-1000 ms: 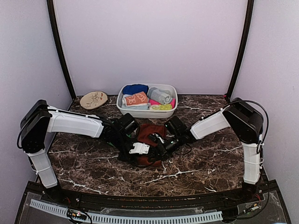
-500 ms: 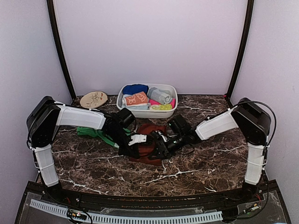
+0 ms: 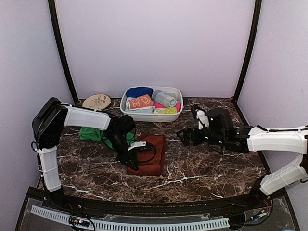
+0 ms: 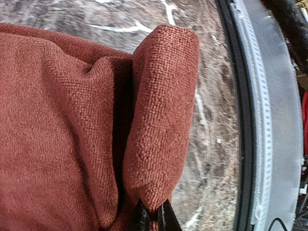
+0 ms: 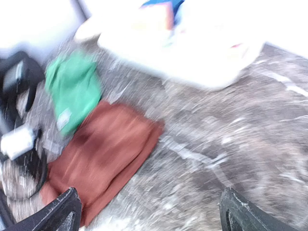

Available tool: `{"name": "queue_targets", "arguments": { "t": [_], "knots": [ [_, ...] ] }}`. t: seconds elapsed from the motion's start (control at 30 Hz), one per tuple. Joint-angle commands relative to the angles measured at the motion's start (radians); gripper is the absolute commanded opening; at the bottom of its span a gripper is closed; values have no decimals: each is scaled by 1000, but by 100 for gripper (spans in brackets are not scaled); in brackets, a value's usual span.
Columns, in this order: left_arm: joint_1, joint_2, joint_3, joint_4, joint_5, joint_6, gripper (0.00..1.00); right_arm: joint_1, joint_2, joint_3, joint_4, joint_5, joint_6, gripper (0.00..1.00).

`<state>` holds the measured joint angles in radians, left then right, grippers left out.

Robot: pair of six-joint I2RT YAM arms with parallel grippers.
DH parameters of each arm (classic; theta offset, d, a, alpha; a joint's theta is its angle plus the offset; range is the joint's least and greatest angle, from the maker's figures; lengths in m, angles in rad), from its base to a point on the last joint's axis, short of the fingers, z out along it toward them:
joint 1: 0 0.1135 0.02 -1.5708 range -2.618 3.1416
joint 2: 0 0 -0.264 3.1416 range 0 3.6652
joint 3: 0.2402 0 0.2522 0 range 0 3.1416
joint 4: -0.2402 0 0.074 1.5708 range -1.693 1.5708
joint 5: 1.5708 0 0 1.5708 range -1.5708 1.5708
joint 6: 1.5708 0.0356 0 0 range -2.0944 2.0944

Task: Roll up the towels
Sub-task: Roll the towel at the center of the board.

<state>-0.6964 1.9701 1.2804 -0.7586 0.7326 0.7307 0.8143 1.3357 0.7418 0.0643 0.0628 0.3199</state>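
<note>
Fingers (image 4: 143,217) of the left gripper (image 3: 131,162) are clamped on a folded edge of the rust-brown towel (image 3: 150,149) at mid-counter. The right gripper (image 5: 150,211) is spread wide and holds nothing. Rolling is judged barely begun (one fold only). The green towel (image 3: 90,134) lies unrolled toward the counter's left edge.

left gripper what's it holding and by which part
The left gripper is shut on the rust-brown towel, pinching a raised fold at its edge.
</note>
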Motion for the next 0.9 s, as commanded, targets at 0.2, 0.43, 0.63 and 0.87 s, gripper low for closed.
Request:
{"name": "queue_targets", "arguments": {
  "t": [0.2,0.43,0.63,0.87],
  "knots": [
    [-9,61,41,-114,16,-27,0,175,-205,-267,286,157,-393,96],
    [6,167,118,-146,-44,-85,0,470,-93,-239,216,227,-715,85],
    [6,196,125,-140,-86,-105,0,579,97,-151,281,262,-922,79],
    [7,209,142,-138,-120,-112,0,578,330,-19,378,218,-1100,67]
  ]
}}
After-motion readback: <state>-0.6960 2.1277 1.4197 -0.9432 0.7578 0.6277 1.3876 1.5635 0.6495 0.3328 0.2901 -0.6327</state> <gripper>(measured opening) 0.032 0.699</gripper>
